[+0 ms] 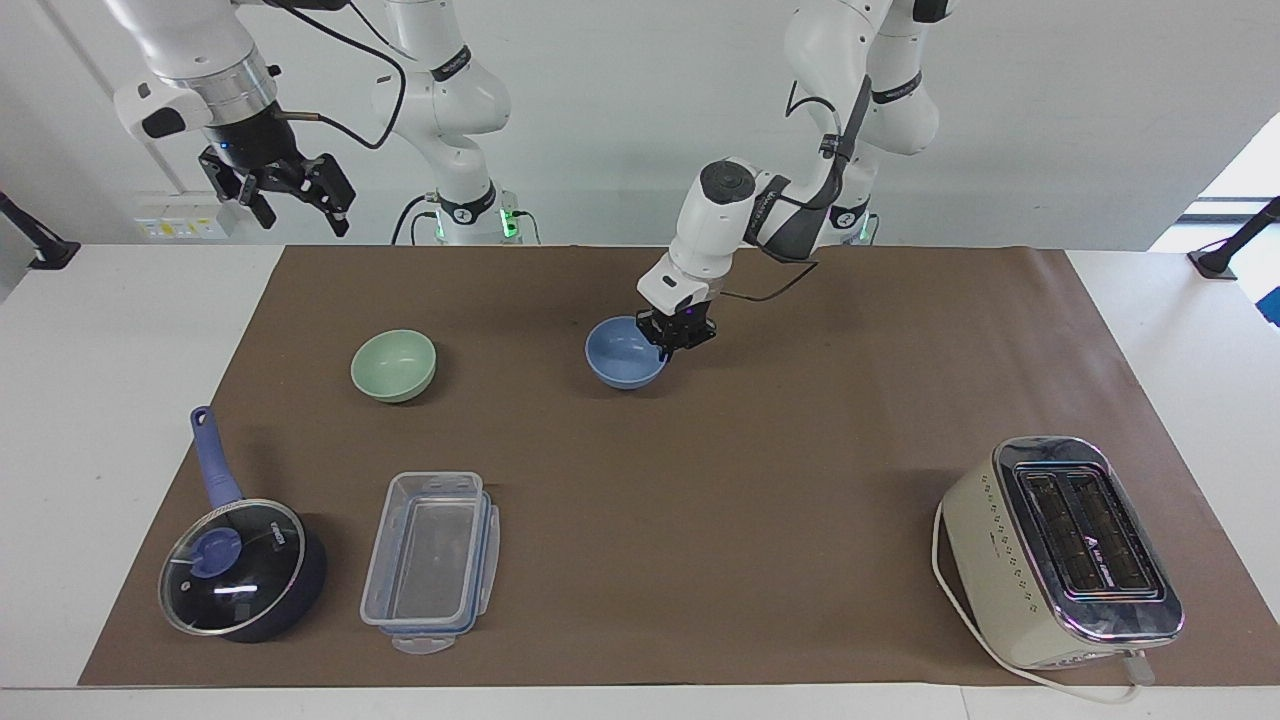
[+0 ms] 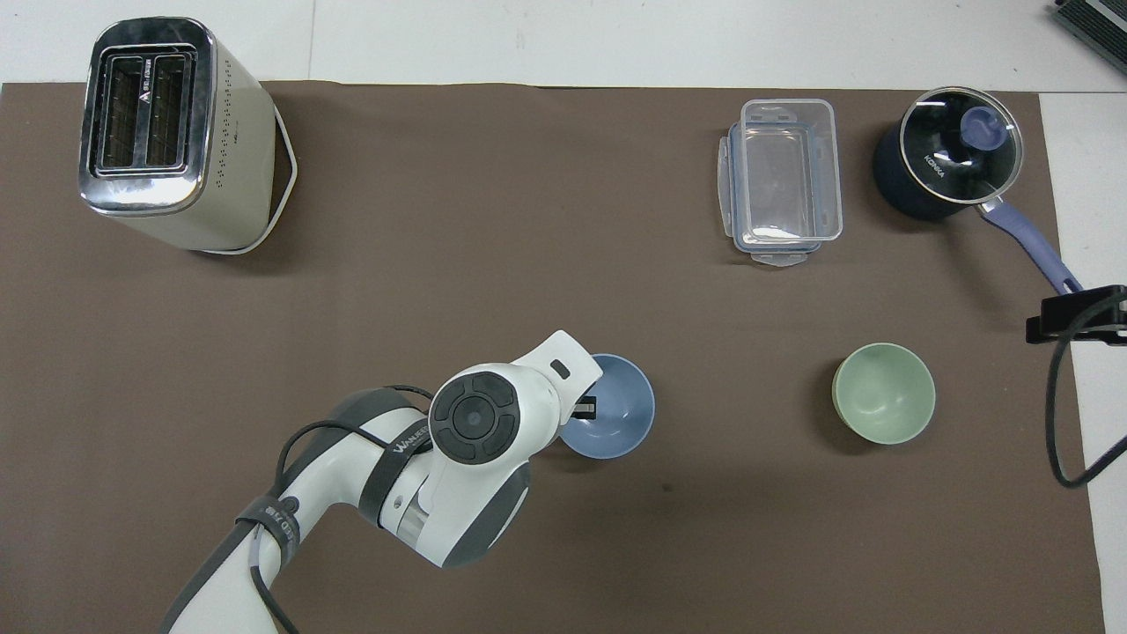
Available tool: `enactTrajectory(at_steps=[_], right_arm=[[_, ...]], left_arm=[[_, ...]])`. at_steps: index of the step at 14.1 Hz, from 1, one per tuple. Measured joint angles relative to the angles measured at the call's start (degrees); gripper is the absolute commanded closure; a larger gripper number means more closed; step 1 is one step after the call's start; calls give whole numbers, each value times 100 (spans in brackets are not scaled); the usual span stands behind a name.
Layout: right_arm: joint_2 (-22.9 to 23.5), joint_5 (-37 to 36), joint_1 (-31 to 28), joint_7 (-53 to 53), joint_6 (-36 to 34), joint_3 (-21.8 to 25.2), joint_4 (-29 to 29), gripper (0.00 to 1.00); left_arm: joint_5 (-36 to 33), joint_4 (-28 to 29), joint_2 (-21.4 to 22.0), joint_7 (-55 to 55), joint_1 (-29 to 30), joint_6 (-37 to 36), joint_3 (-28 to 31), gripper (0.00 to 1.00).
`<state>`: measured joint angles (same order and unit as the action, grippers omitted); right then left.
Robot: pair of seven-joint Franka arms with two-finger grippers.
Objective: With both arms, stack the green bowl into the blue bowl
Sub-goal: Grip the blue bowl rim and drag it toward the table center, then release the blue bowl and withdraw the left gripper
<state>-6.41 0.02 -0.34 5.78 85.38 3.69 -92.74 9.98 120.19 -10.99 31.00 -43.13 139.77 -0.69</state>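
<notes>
two bowls sit well apart on the tabletop (image 1: pixel 900 330). left gripper (image 1: pixel 676 335) pinches the blue bowl (image 1: pixel 622 355) by its rim, likely bringing it within reach of the green bowl (image 1: pixel 393 365). right gripper (image 1: pixel 290 190) waits aloft, fingers spread, over the tabletop's edge.

A white table (image 1: pixel 120 330) is carrying a brown mat (image 1: pixel 800 440) that is covering most of its top. Lying on the mat, the green bowl (image 1: pixel 393 365) is sitting toward the right arm's end, with the blue bowl (image 1: pixel 622 356) beside it near the middle. Farther from the robots, a clear lidded container (image 1: pixel 430 560) and a dark blue saucepan (image 1: pixel 240 565) are standing side by side. A cream toaster (image 1: pixel 1060 555) is resting at the left arm's end.
</notes>
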Motion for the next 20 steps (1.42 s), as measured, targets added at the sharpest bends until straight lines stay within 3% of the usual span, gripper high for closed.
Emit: enactTrajectory(at_steps=[2,3,7,10,16,20], right_arm=[[0,0,0,0,0,0,0,0],[-3,0,0,0,0,0,3,0],[-24,0,1,0,12,-5,17,0],[-22,0,-14,0,155,-6,-31,0],[60,0,-100,-554,1203,-2,-1095,0],[150,0,-335,-1080,2047,4,-1814,0]], left_arm=[[-1,-1,-2,1,-11,0,3,6],[-1,-2,-2,0,-11,0,10,0],[-5,-67,14,-12,8,-2,99,0],[-27,-160,259,-291,221,-264,185,0],[-442,-358,1565,-1913,1677,-1992,238,0],[-625,-1083,1842,-3181,2765,-3183,260,0]])
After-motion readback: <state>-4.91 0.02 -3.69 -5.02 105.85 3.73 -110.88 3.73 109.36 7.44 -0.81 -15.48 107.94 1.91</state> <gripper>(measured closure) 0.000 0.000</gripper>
